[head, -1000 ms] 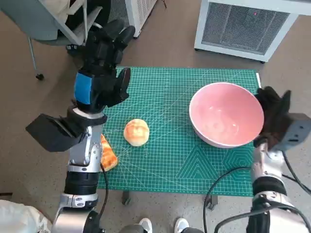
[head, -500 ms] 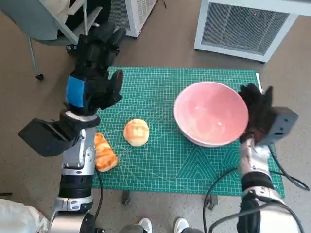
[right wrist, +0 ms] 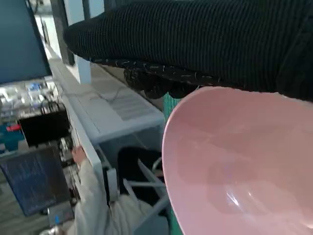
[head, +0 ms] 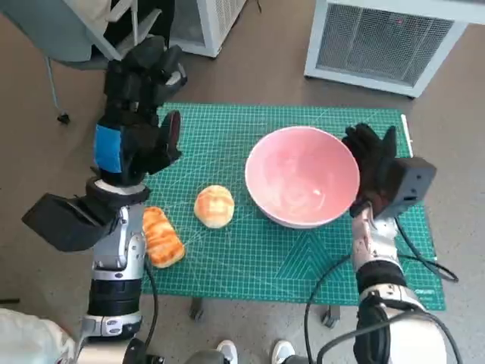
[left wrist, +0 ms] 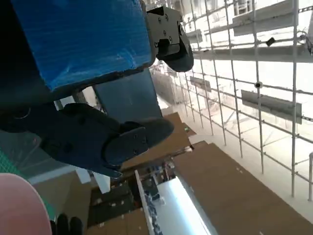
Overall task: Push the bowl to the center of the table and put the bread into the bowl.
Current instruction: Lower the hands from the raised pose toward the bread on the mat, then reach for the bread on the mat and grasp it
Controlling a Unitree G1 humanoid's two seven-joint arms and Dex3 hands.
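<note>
Right hand point(head: 369, 168) lies flat against the outer wall of the pink bowl point(head: 301, 177), fingers point(head: 362, 142) spread along the rim and gripping nothing, a placing that suits shoving the bowl across the green mat point(head: 250, 250) toward the worktop's middle. Left hand point(head: 135, 129) hangs raised above the mat's edge, fingers loosely apart and empty, likely kept clear of the bowl's path. Round bread point(head: 214, 206) sits well below those fingers, just beside the bowl; a second, longer bread point(head: 160, 236) lies nearer the left forearm.
</note>
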